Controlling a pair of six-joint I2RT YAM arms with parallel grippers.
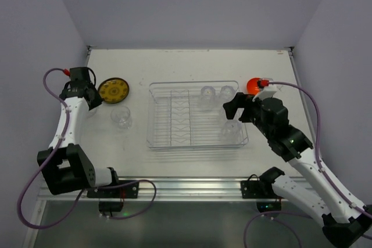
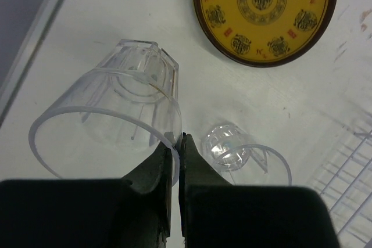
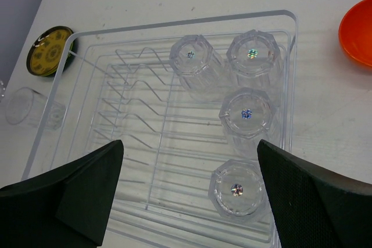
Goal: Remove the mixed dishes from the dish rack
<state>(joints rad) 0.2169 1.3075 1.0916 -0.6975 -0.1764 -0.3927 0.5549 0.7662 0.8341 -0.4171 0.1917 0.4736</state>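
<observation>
My left gripper [image 2: 179, 140] is shut on the rim of a clear glass cup [image 2: 110, 114], one jaw inside and one outside, just below the yellow plate [image 2: 264, 13] that lies flat on the table. A second glass cup [image 2: 232, 152] stands on the table beside it. In the top view my left gripper [image 1: 93, 104] is left of the plate [image 1: 113, 90] and this cup [image 1: 121, 117]. My right gripper [image 3: 189, 146] is open and empty above the clear dish rack [image 3: 174, 24], which holds several upturned glass cups [image 3: 247, 113]. The orange bowl [image 3: 357, 30] sits on the table right of the rack.
The rack [image 1: 152, 114] lies mid-table, its left ribbed half bare. My right gripper [image 1: 233, 108] hovers over its right side, with the orange bowl [image 1: 254, 84] behind it. The table's left edge [image 2: 35, 39] runs close to the held cup.
</observation>
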